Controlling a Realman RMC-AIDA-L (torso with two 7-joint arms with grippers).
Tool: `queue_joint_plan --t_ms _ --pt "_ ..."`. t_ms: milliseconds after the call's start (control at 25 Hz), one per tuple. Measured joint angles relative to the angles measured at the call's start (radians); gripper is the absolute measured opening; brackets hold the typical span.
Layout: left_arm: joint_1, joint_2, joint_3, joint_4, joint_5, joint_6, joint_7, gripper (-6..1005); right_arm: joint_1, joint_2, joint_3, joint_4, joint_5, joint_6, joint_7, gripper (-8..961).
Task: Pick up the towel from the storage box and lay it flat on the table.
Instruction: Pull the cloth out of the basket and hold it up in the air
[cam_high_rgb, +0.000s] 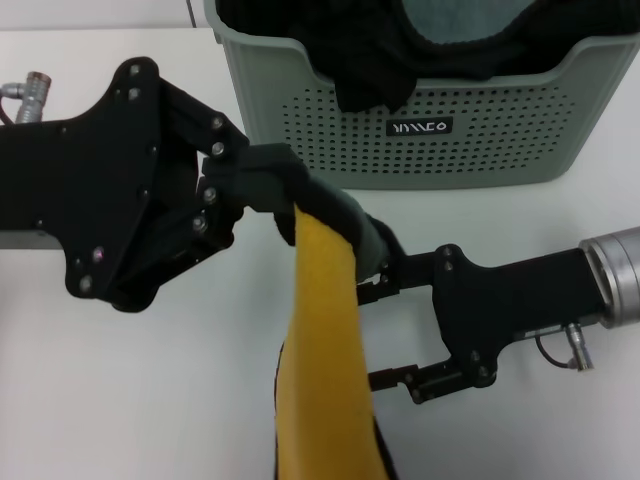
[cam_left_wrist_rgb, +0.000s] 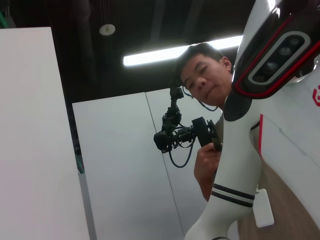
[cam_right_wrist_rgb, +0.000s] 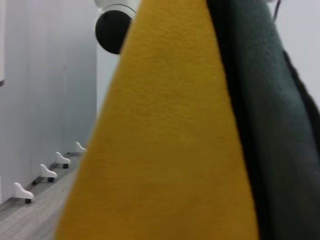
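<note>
Head view: my left gripper (cam_high_rgb: 262, 178) is clenched on the top of the towel (cam_high_rgb: 325, 350), which hangs in a long yellow fold in front of the storage box (cam_high_rgb: 400, 120), above the white tabletop (cam_high_rgb: 150, 400). My right gripper (cam_high_rgb: 385, 325) stands released, jaws spread, the upper one just beside the towel's dark side. A black cloth (cam_high_rgb: 360, 50) drapes over the box rim

Left wrist view: a man (cam_left_wrist_rgb: 205, 80) holds a camera rig (cam_left_wrist_rgb: 182, 132)

Right wrist view: the towel fills the frame, yellow face beside grey-teal backing
</note>
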Motion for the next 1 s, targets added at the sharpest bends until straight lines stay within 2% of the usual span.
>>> queue_joint_plan --t_ms 320,760,1000 --pt "-0.009 0.000 0.012 0.002 0.005 0.000 0.001 1 0.013 0.008 0.001 0.000 -0.023 -0.002 -0.005 700" --pt "-0.005 0.000 0.034 0.016 0.003 0.000 0.001 1 0.028 0.003 0.012 -0.001 -0.042 0.008 -0.019 688" --pt "0.004 0.003 0.029 0.008 0.003 -0.002 0.008 1 0.008 -0.006 0.035 -0.009 -0.051 0.023 -0.033 682"
